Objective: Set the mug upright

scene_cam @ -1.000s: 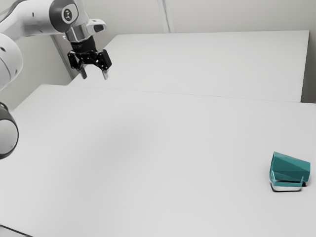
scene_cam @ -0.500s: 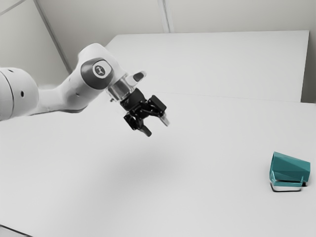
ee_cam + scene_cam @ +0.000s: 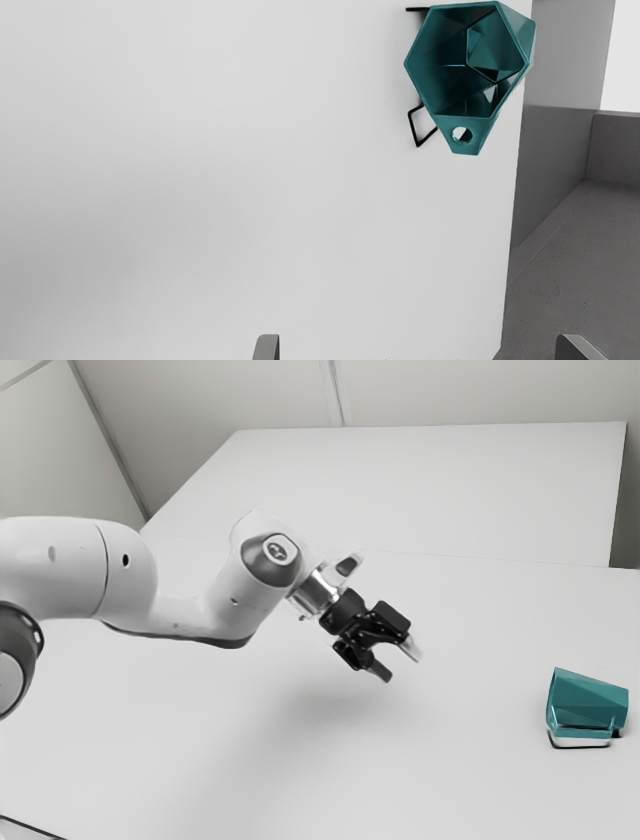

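Note:
In the exterior view my gripper hangs above the table near the middle, tilted, its fingers spread with nothing between them. The teal faceted mug lies on its side on the table, well apart from the gripper toward the exterior view's right. The wrist view looks into the opening of the mug, whose handle with a round hole juts out from the rim. Both fingertips of the gripper stand wide apart there, and the mug is some distance beyond them.
A white table carries the mug, which lies close to the table's edge in the wrist view. Thin black outlines show beside the mug. A dark grey floor lies past that edge.
My arm has swung out from the exterior view's upper left toward its right and lower, bringing the gripper nearer to the mug. The mug lies as before, and the gripper remains open.

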Available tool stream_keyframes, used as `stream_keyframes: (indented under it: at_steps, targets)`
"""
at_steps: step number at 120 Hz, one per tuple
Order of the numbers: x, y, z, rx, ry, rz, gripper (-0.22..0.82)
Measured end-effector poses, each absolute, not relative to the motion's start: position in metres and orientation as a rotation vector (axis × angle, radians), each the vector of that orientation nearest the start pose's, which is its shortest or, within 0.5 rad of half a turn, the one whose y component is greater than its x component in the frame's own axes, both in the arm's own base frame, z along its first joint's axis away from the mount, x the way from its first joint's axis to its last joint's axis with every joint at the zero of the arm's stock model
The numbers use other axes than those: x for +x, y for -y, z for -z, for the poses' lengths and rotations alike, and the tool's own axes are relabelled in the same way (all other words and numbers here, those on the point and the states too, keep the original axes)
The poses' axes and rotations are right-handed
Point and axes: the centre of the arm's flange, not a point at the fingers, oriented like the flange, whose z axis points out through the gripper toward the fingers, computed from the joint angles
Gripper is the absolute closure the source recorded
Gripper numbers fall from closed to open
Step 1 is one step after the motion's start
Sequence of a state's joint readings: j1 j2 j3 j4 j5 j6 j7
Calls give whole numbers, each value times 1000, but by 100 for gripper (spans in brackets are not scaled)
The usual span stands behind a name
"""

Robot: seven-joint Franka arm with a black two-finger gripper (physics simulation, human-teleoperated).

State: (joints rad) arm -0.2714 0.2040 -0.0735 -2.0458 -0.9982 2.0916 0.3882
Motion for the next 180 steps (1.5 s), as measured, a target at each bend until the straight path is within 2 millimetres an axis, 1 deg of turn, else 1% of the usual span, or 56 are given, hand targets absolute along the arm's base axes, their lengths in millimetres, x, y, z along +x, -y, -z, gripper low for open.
stream_keyframes:
  at_steps: [15, 24, 36, 44, 60, 75, 83, 95, 112, 142, 153, 180]
  targets:
    - [520, 271, -329, 2288, 247, 169, 0]
    - [517, 289, -325, 2276, 290, 156, 0]
    - [524, 316, -325, 2254, 345, 117, 0]
    - [527, 331, -319, 2242, 361, 100, 0]
    - [540, 359, -304, 2213, 361, 60, 0]
    - [557, 383, -296, 2190, 358, 9, 0]
    - [565, 393, -296, 2180, 362, -18, 0]
    - [570, 405, -293, 2173, 371, -35, 0]
    - [572, 413, -282, 2174, 364, -33, 0]
    - [575, 437, -277, 2146, 364, -39, 0]
    - [576, 442, -273, 2138, 358, -37, 0]
    - [578, 447, -260, 2120, 318, -21, 0]
